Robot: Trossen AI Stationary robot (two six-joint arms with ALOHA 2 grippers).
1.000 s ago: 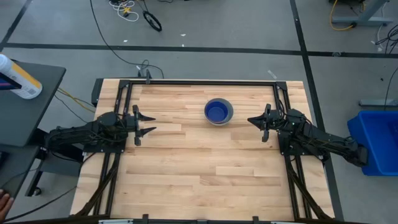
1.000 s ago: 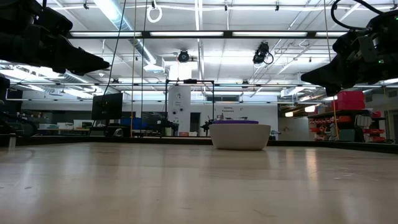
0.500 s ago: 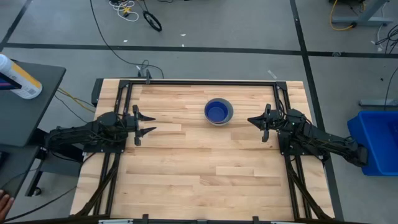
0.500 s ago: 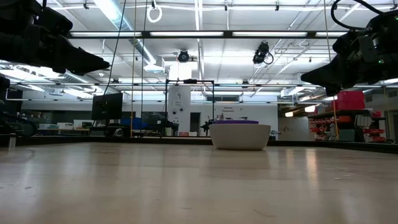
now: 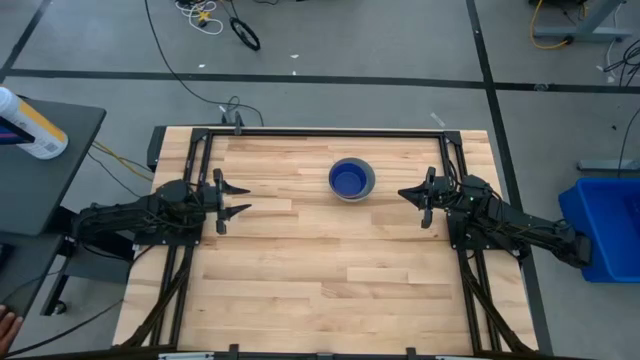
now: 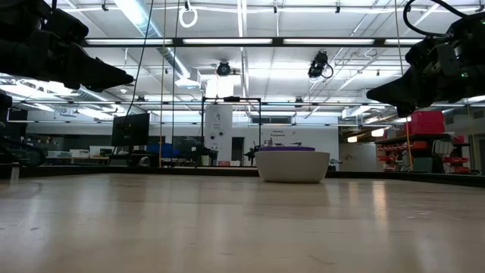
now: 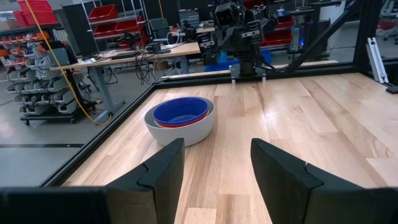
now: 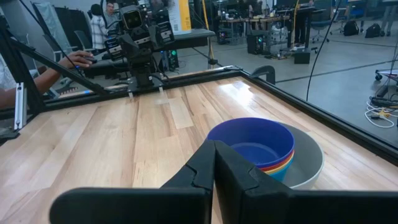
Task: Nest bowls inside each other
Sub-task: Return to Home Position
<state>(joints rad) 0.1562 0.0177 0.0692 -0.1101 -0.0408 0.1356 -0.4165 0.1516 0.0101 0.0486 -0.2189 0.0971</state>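
Note:
The bowls stand in one nested stack (image 5: 352, 179) on the far middle of the table, resting on the grey outer bowl's base (image 6: 292, 166). The dark blue bowl (image 8: 252, 144) sits on top; red and yellow rims (image 8: 278, 167) show beneath it inside the grey bowl (image 7: 180, 126). My left gripper (image 5: 240, 199) hovers open at the table's left, pointing level toward the stack. My right gripper (image 5: 404, 195) hovers shut at the table's right, also level, pointing at the stack. Neither touches anything.
A black frame (image 5: 330, 131) runs along the table's far edge and down both sides. Bare wood (image 5: 330, 280) spreads across the table's near half. A blue bin (image 5: 606, 225) stands on the floor beyond the right edge, a dark side table (image 5: 40, 160) beyond the left.

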